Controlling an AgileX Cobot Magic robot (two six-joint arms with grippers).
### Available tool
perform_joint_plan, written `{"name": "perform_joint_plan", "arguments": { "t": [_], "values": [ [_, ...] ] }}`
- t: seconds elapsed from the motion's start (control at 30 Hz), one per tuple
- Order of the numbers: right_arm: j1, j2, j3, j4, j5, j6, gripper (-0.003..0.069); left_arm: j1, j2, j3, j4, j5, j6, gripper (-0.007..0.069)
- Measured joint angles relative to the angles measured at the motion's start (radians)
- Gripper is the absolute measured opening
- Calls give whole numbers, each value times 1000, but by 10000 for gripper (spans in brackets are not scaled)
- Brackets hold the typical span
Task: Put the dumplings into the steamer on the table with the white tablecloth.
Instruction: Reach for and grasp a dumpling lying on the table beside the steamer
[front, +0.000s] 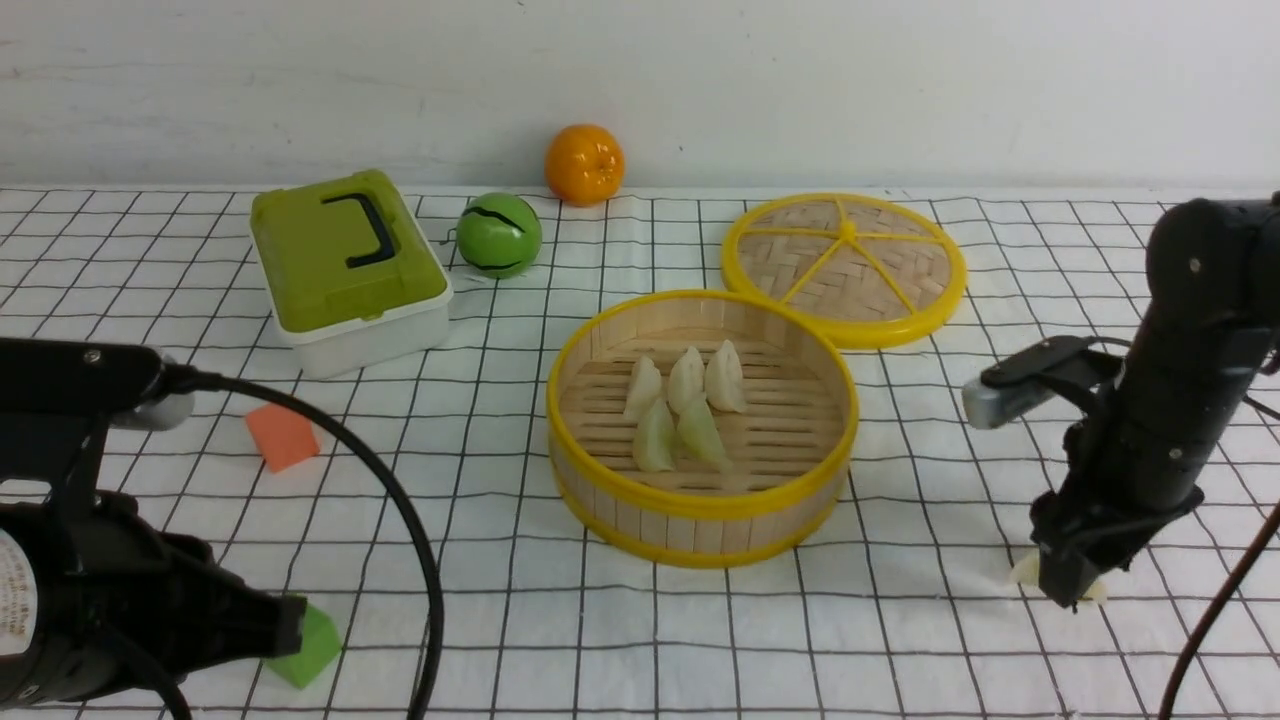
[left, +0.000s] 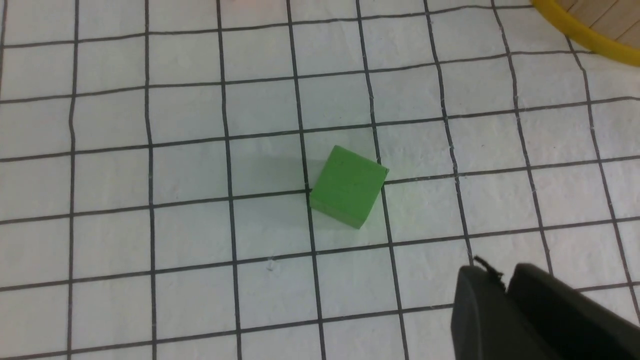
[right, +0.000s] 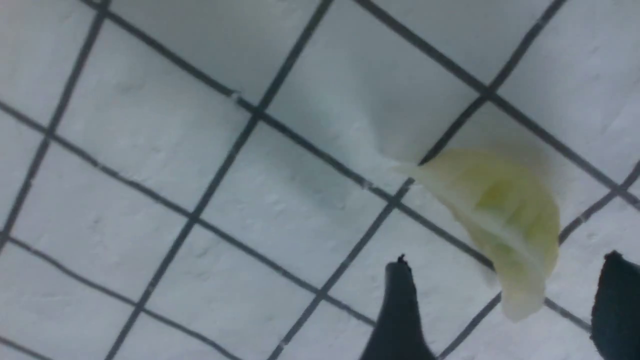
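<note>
The bamboo steamer (front: 700, 520) with yellow rims stands mid-table on the white gridded tablecloth (front: 900, 640). Several dumplings (front: 686, 405), cream and pale green, lie on its slatted floor. One more pale greenish dumpling (right: 500, 215) lies on the cloth at the right front. My right gripper (right: 506, 272) is down over it, open, its fingers either side of the dumpling's near end. In the front view that dumpling (front: 1022, 570) peeks out beside the right gripper (front: 1066, 592). My left gripper (left: 500, 272) hovers well above the table at the front left, shut and empty.
The steamer's woven lid (front: 845, 265) lies flat behind the steamer. A green lidded box (front: 345, 265), a green ball (front: 498, 235) and an orange (front: 584, 163) sit at the back. An orange cube (front: 282, 437) and a green cube (left: 348, 186) lie near the left arm.
</note>
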Motion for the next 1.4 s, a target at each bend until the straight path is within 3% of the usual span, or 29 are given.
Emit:
{"name": "perform_joint_plan", "arguments": {
  "t": [0.2, 0.27, 0.3, 0.43, 0.7, 0.77, 0.8, 0.83, 0.9, 1.13, 1.23, 1.33, 1.4],
  "values": [
    [-4, 11, 15, 77, -76, -41, 400, 0, 0, 0, -1, -2, 0, 74],
    [-4, 11, 16, 92, -82, -46, 347, 0, 0, 0, -1, -2, 0, 74],
    [-4, 11, 16, 99, -90, -48, 266, 0, 0, 0, -4, -2, 0, 74],
    [-4, 11, 16, 98, -95, -48, 159, 0, 0, 0, -15, -2, 0, 74],
    [-4, 5, 16, 96, -101, 31, 144, 0, 0, 0, -26, -2, 0, 74],
    [-4, -12, 13, 102, -96, 68, 92, 0, 0, 0, -26, -2, 0, 74],
    [-4, -25, 3, 119, -84, 89, 31, 0, 0, 0, -26, -2, 0, 74],
    [-4, -28, 1, 123, -83, 92, 31, 0, 0, 0, -26, -2, 0, 74],
    [0, -70, -33, 179, -75, 119, -11, 0, 0, 0, -26, -5, 0, 74],
    [130, -149, -116, 385, -200, 138, -13, 0, 0, 0, -26, -22, 0, 76],
    [175, -128, -117, 338, -213, 142, -13, 0, 0, 0, -26, -22, 0, 76],
    [171, -111, -117, 207, -160, 194, -6, 0, 0, 0, -26, -21, 0, 76],
    [146, -107, -116, 56, -83, 264, 13, 0, 0, 0, -29, -20, 0, 76]
  ]
}}
